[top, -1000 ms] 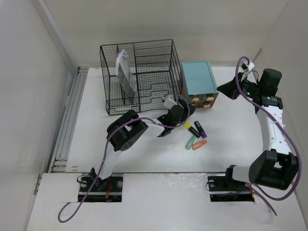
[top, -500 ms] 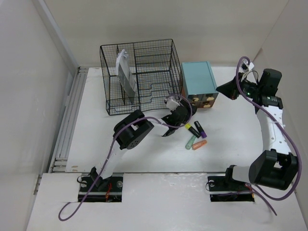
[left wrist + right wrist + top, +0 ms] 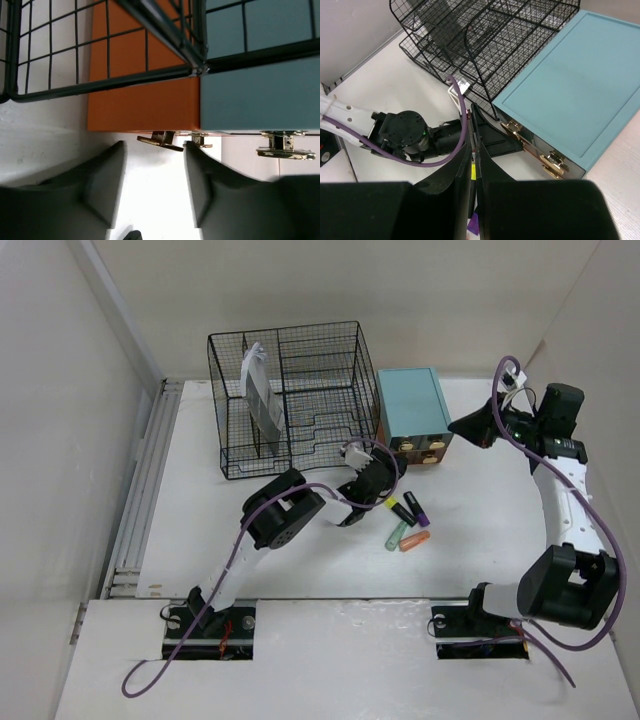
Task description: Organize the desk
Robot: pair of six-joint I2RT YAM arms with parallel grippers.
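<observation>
Left hand (image 3: 153, 150) nearer drawer box (image 3: 260, 95) (front cropped).

I am counting one desk (image 3: 480, 500) under everything. On it I am seeing one teal drawer box (image 3: 412, 400). One black wire organizer (image 3: 300, 370) is standing just left of the drawer box, with one flat grey-and-white packet (image 3: 260, 395) upright inside. In front of the drawer box I am counting four markers: one yellow-capped marker (image 3: 391, 502), one purple-capped marker (image 3: 420, 507), one green marker (image 3: 396, 535) and one orange marker (image 3: 413, 541).
</observation>
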